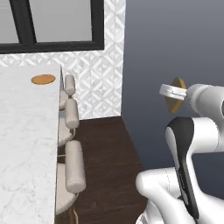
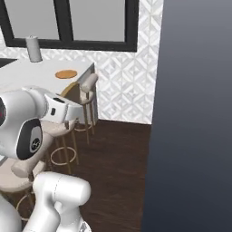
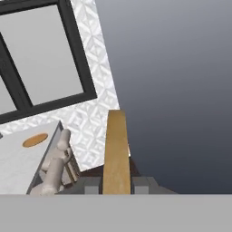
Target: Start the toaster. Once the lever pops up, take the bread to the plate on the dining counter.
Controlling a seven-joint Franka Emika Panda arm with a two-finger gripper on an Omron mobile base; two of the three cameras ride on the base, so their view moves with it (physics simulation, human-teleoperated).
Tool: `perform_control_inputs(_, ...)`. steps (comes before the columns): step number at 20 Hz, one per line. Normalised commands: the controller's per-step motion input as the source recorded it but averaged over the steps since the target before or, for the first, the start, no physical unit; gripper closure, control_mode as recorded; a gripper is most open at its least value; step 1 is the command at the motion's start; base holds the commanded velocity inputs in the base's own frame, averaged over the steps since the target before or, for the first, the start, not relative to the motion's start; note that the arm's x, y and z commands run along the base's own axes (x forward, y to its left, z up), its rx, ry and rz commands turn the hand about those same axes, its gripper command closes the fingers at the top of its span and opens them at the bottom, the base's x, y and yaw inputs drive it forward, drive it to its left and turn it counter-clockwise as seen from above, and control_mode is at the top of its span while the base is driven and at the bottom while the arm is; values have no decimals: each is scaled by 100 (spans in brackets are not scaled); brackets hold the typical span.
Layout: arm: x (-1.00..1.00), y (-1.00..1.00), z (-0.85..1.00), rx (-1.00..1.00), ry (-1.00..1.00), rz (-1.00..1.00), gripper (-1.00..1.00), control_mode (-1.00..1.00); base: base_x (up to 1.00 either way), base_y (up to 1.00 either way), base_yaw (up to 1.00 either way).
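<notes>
Marble dining counter [image 1: 26,131] runs along the left, stools [image 1: 72,175] tucked beside it, the plate [image 1: 43,79] at its far end. Gripper [image 1: 175,97], jaws clamped on the bread [image 1: 177,87], carries it edge-up toward there.

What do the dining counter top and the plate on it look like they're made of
The dining counter looks like polished white marble: faint grey veins, smooth sheen. The plate looks like matte orange-brown ceramic, possibly wood; its flat, even colour leaves that open.
</notes>
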Motion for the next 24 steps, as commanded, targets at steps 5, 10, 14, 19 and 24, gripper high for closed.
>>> perform_control_inputs(5, 0, 0, 0, 0, 0, 0, 100, 100, 100, -29, 19)
perform_control_inputs(10, 0, 0, 0, 0, 0, 0, 100, 100, 100, -14, 11)
perform_control_inputs(14, 0, 0, 0, 0, 0, 0, 100, 100, 100, -23, 13)
perform_control_inputs(19, 0, 0, 0, 0, 0, 0, 100, 100, 100, -40, 18)
perform_control_inputs(24, 0, 0, 0, 0, 0, 0, 100, 100, 100, -54, 23)
